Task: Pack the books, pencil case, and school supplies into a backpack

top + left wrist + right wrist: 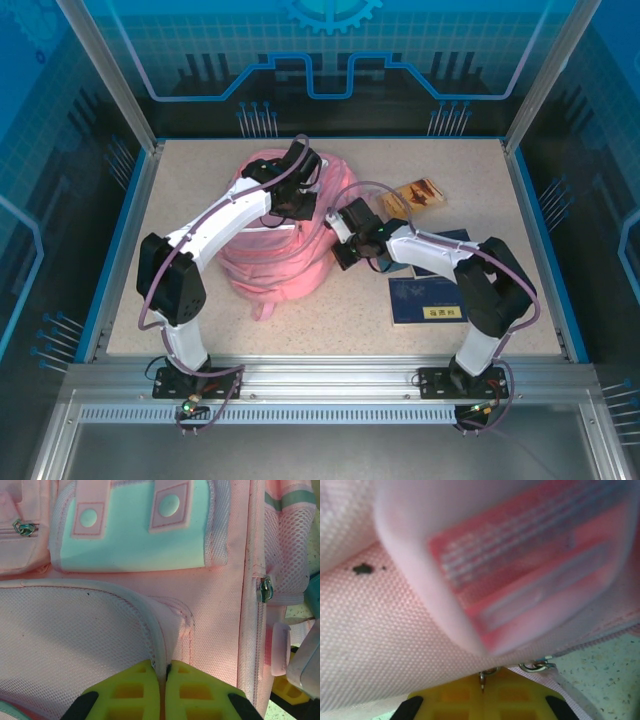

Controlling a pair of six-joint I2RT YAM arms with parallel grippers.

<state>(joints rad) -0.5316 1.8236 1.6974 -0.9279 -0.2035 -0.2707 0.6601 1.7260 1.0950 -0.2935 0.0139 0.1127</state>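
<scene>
Left claw point(162, 670) on backpack point(215, 595) seam (tight)

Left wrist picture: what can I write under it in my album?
The left hand pinches a pink seam on the backpack, below its mint pocket flap.

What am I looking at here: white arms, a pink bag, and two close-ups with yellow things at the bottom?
Two robot arms are bolted to a table. The overhead view looks down on both; the close-ups come from a camera on each wrist, and the yellow parts are pincer fingers. On the table lie a pink backpack and three books. The left pincer is shut on a fold of the backpack; the right pincer is shut on what looks like its metal zip pull.
</scene>
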